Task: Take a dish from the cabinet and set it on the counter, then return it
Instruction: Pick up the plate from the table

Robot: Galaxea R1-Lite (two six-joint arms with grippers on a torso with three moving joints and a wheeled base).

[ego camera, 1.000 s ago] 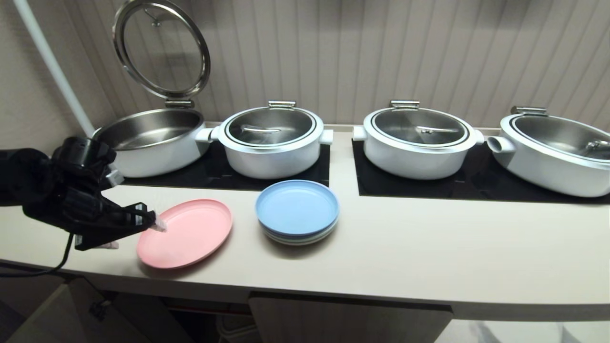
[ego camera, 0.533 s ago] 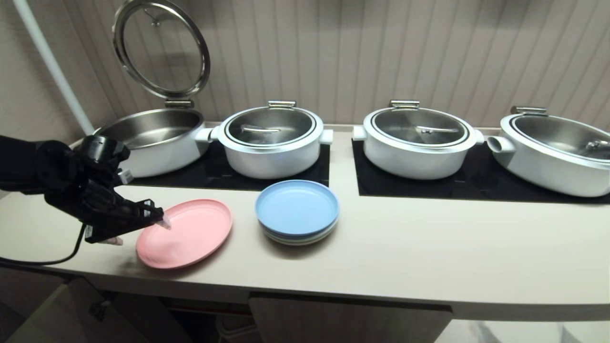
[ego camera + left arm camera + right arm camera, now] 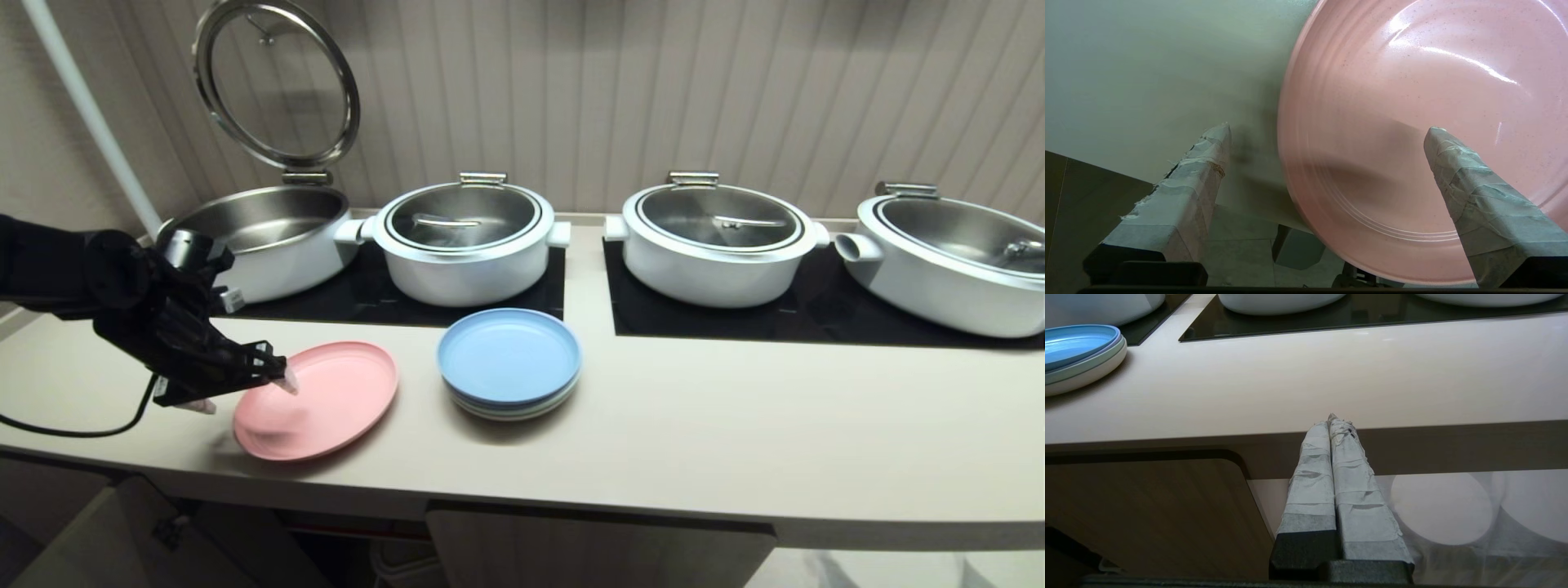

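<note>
- A catering or buffet serving kitchen, not a home one.
- Four large round white warming pots with steel-and-glass lids (image 3: 464, 241) stand in a row along a long cream-beige bench (image 3: 735, 441); the leftmost lid is hinged upright.
- The pots sit on black glass cooktop panels (image 3: 816, 318) set into the bench.
- A stack of pastel plastic plates topped by a blue one (image 3: 509, 359) waits in front.
- Beige fluted wall panelling (image 3: 612, 98) runs behind.
</note>
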